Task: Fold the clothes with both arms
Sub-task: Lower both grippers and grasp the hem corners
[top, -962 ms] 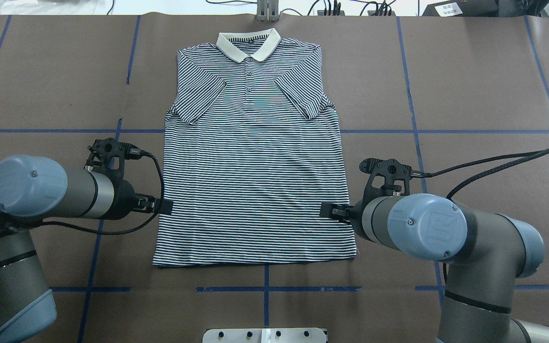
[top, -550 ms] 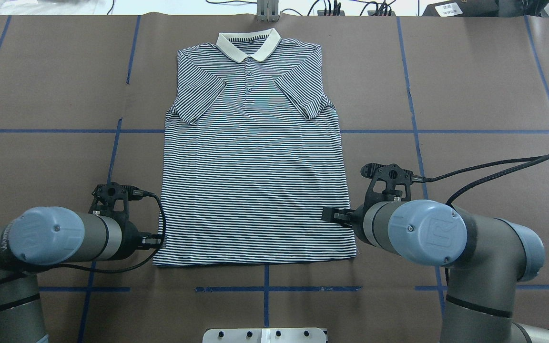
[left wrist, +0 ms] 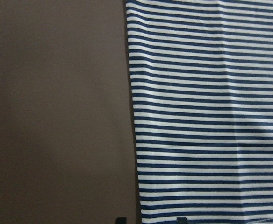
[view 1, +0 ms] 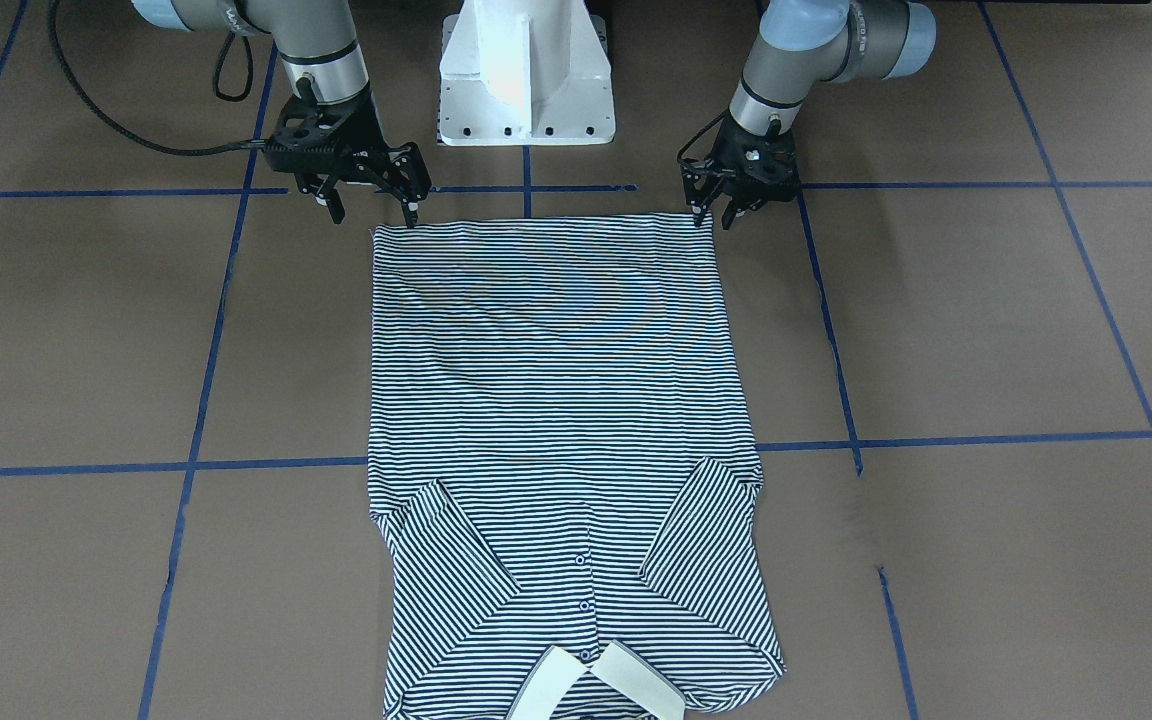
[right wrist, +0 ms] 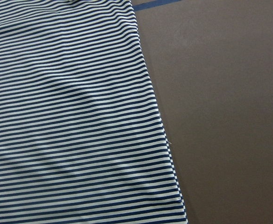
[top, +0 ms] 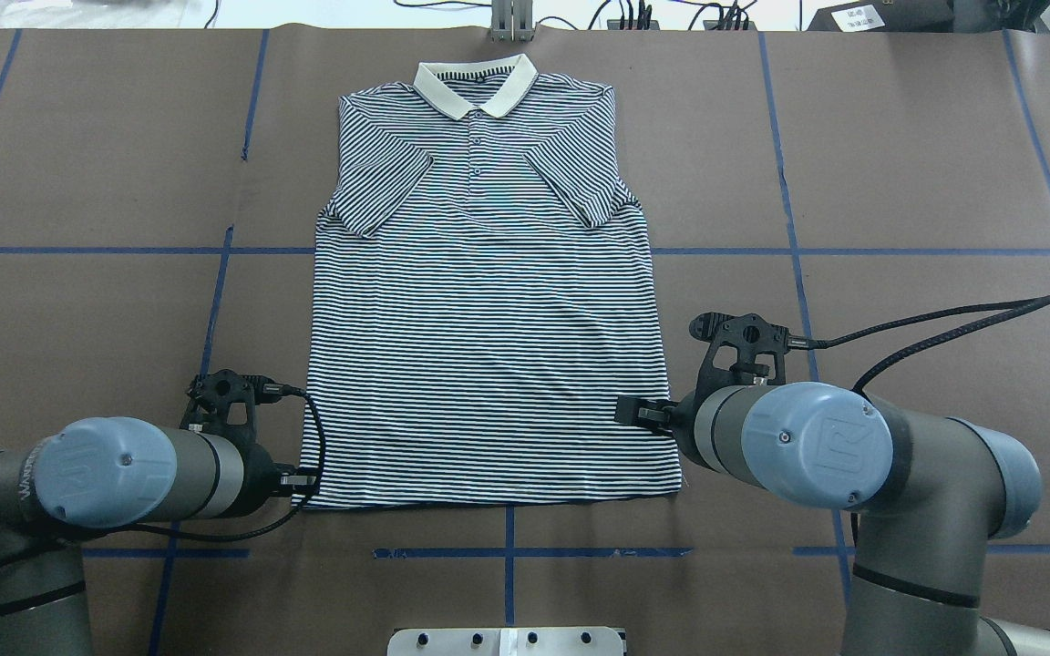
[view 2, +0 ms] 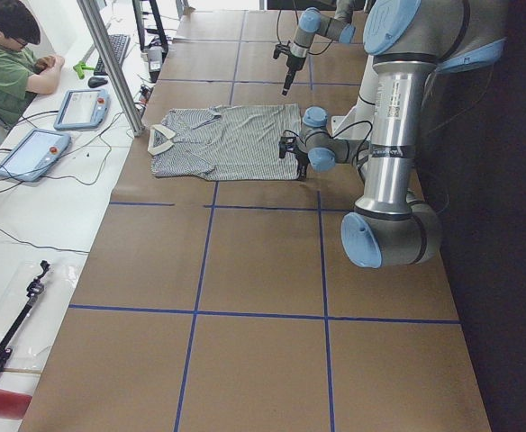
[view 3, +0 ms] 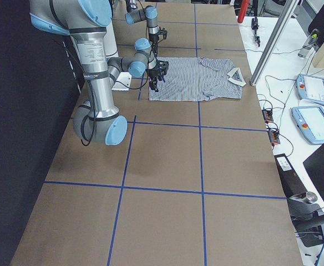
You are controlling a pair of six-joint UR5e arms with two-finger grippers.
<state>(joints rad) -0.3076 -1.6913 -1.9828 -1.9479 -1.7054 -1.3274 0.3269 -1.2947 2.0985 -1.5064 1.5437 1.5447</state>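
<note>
So, facing the robot: the polo shirt (view 1: 556, 400) lies flat on the brown table (view 1: 986, 330), with its collar (view 1: 596, 685) at the frame's bottom. At upper left the right gripper (view 1: 374, 212) hangs by one hem corner, jaws wide apart. Right of centre, the left gripper (view 1: 714, 212) straddles the other corner, jaws narrowly apart. Overhead, the left gripper (top: 302, 480) sits at the lower-left hem corner and the right gripper (top: 634, 412) is over the shirt's right edge. Left wrist view: two fingertips (left wrist: 120, 219) at the bottom edge — the striped side edge runs between them.
</note>
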